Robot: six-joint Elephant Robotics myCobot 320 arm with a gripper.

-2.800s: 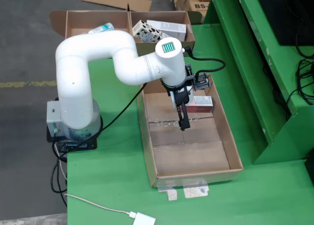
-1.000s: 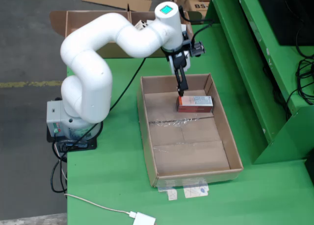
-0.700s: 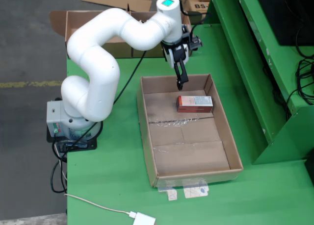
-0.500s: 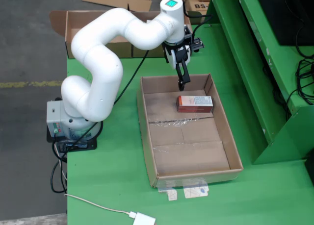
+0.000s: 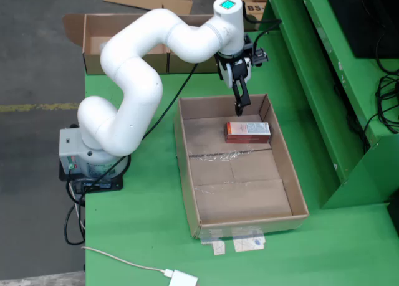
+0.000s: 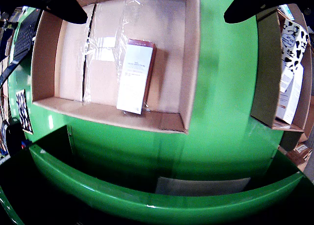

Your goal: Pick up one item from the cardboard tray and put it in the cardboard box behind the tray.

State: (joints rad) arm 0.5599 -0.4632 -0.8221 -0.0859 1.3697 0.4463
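Observation:
A flat red-and-white carton (image 5: 247, 131) lies in the far part of the shallow cardboard tray (image 5: 187, 174). My gripper (image 5: 240, 103) hangs over the tray's far rim, just beyond the carton and apart from it. In the wrist view its two dark fingers (image 6: 68, 9) stand wide apart at the top corners, so the gripper (image 6: 157, 12) is open and empty. That view also shows the carton (image 6: 135, 77) lying in the tray (image 6: 191, 63). The cardboard box (image 5: 124, 61) stands behind the tray, and in the wrist view it (image 6: 265, 73) is at the right.
A cow-patterned carton (image 6: 294, 38) sits in the cardboard box. A raised green shelf (image 5: 324, 80) runs along the tray's right side, with black cables beyond it. A white cable and adapter (image 5: 181, 278) lie at the table's front. Taped labels (image 5: 240, 242) sit before the tray.

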